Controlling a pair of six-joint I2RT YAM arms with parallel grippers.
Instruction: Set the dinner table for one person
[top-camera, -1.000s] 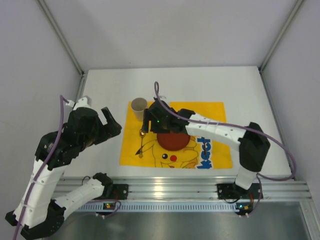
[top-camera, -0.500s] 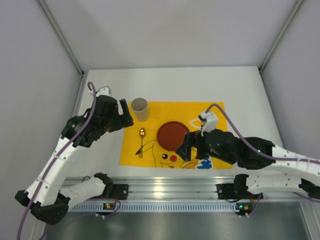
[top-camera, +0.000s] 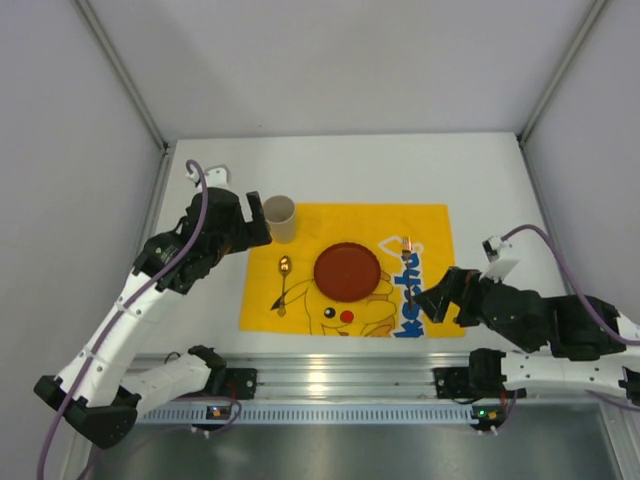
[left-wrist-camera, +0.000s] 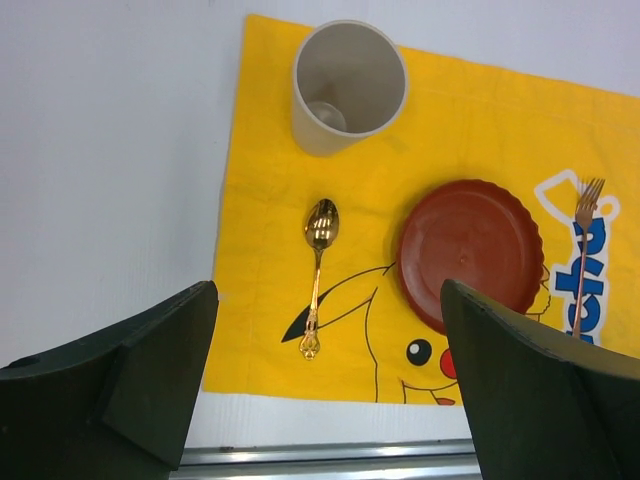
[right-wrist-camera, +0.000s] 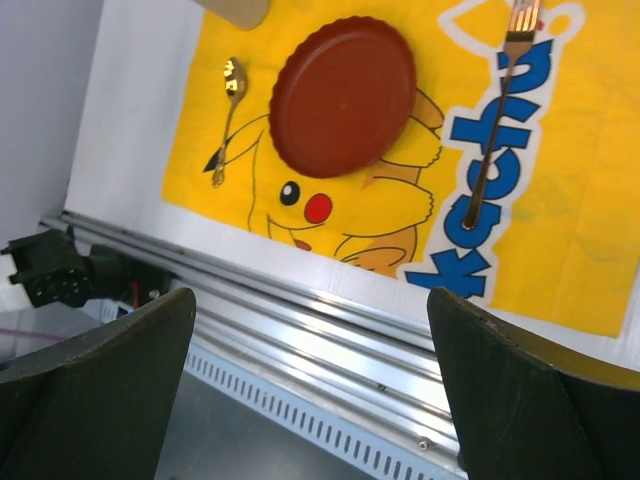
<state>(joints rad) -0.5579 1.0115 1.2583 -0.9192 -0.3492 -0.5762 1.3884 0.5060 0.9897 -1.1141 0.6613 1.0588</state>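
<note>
The white dinner table (top-camera: 480, 170) carries a yellow Pikachu cloth (top-camera: 430, 225). On the cloth stand a beige cup (top-camera: 278, 215), a gold spoon (top-camera: 283, 283), a red plate (top-camera: 347, 270) and a copper fork (top-camera: 407, 256). The spoon lies left of the plate and the fork right of it. My left gripper (top-camera: 255, 222) hovers open and empty just left of the cup. My right gripper (top-camera: 432, 301) is open and empty over the cloth's near right corner. The left wrist view shows the cup (left-wrist-camera: 349, 85), spoon (left-wrist-camera: 316, 270), plate (left-wrist-camera: 470, 250) and fork (left-wrist-camera: 581, 250).
The right wrist view shows the plate (right-wrist-camera: 343, 95), the fork (right-wrist-camera: 495, 130), the spoon (right-wrist-camera: 228, 115) and the metal rail (right-wrist-camera: 330, 330) along the table's near edge. Grey walls close in the table at the left, back and right.
My right arm has pulled back from the spoon to the near right, and the fork now shows beside the plate. My left arm has swung in towards the cup.
</note>
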